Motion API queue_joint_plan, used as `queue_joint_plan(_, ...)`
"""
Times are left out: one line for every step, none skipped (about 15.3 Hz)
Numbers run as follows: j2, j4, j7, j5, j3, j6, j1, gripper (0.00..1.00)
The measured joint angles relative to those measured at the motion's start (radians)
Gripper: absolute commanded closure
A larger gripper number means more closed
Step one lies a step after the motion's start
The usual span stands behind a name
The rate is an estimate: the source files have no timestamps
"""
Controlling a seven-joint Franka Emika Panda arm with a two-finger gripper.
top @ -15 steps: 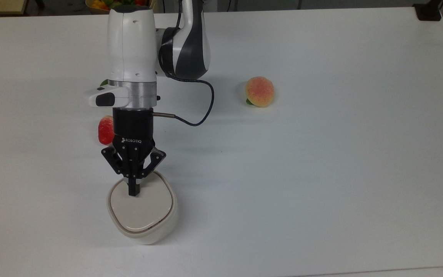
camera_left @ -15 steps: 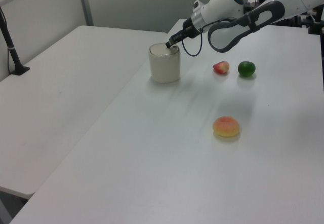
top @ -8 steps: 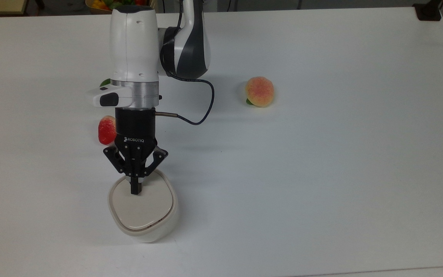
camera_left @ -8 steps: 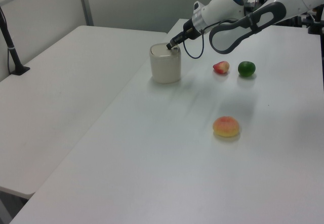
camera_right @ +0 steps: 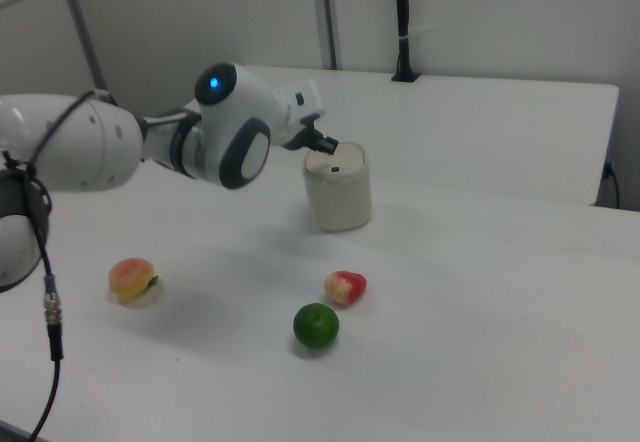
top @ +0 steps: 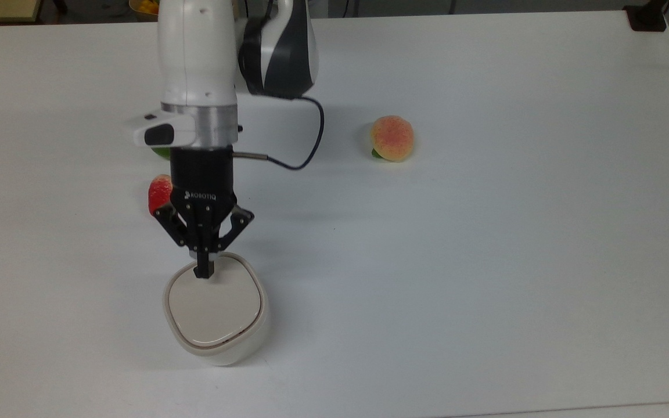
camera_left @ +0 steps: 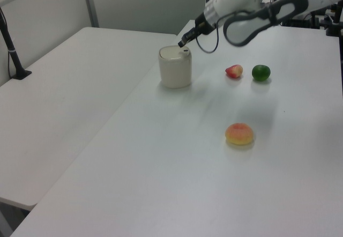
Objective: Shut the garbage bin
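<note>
1. The small cream-white rounded-square plastic garbage bin (top: 216, 313) stands on the white table (top: 485, 232), lid flat.
2. The black two-finger gripper (top: 202, 270), fingers pressed together and holding nothing, hovers at the lid's edge.

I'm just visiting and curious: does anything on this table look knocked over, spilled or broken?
Nothing stands out. The garbage bin stands upright with its lid lying flat. The tool is shut, near the lid's edge. The peach, strawberry and green fruit lie apart, intact.
</note>
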Motion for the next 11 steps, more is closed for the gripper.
queue_joint_plan(-0.034, 0.0, 0.0, 0.0, 0.0, -0.074, 0.0, 0.64)
queue_joint_plan(-0.074, 0.0, 0.0, 0.0, 0.001, -0.169, 0.0, 0.48)
queue_joint_plan(-0.11, 0.0, 0.0, 0.0, 0.002, -0.259, 0.0, 0.34)
queue_joint_plan(-0.15, 0.0, 0.0, 0.0, 0.004, -0.353, 0.0, 0.19)
queue_joint_plan(-0.188, 0.0, 0.001, 0.0, 0.006, -0.439, 0.001, 0.07)
queue_joint_plan(-0.226, -0.001, 0.001, 0.0, 0.008, -0.528, 0.001, 0.0)
queue_joint_plan(-0.262, -0.002, 0.001, 0.0, 0.009, -0.622, 0.001, 0.0)
queue_joint_plan(-0.299, -0.002, 0.001, 0.0, 0.01, -0.722, 0.001, 0.0)
queue_joint_plan(-0.332, -0.004, 0.001, 0.0, 0.01, -0.806, 0.001, 0.0)
queue_joint_plan(-0.366, -0.005, 0.001, 0.0, 0.01, -0.889, 0.001, 0.0)
queue_joint_plan(-0.399, -0.007, 0.001, 0.0, 0.01, -0.968, 0.002, 0.0)
